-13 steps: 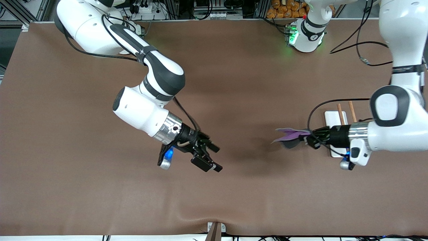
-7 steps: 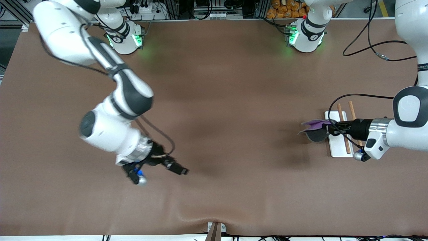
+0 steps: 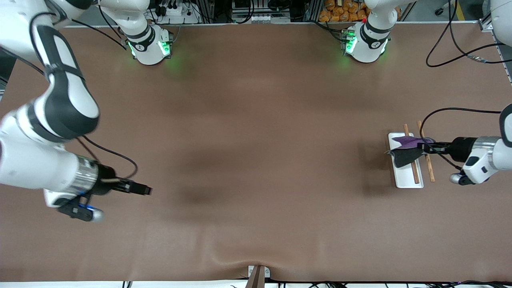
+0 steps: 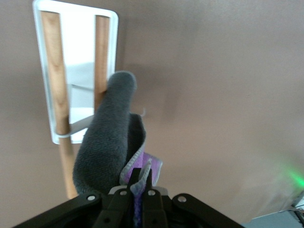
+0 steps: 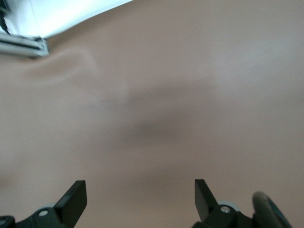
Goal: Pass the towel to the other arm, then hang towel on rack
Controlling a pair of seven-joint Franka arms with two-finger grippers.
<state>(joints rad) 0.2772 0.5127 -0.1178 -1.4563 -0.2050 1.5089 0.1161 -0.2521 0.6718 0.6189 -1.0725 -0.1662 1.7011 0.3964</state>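
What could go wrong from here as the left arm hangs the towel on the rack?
The towel is pinched by one edge in the left gripper and bunched, so it may slide off the rods instead of draping. The rack looks light; a snag could tip it. The right gripper waits open over the table's right-arm end.

Grey-purple towel (image 3: 405, 151) above white two-rod rack (image 3: 402, 178)

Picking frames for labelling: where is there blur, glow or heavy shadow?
Front view: right arm smeared, green glow at both bases, soft shadow beside the rack. Left wrist view: towel sharp. Right wrist view: table blurred.
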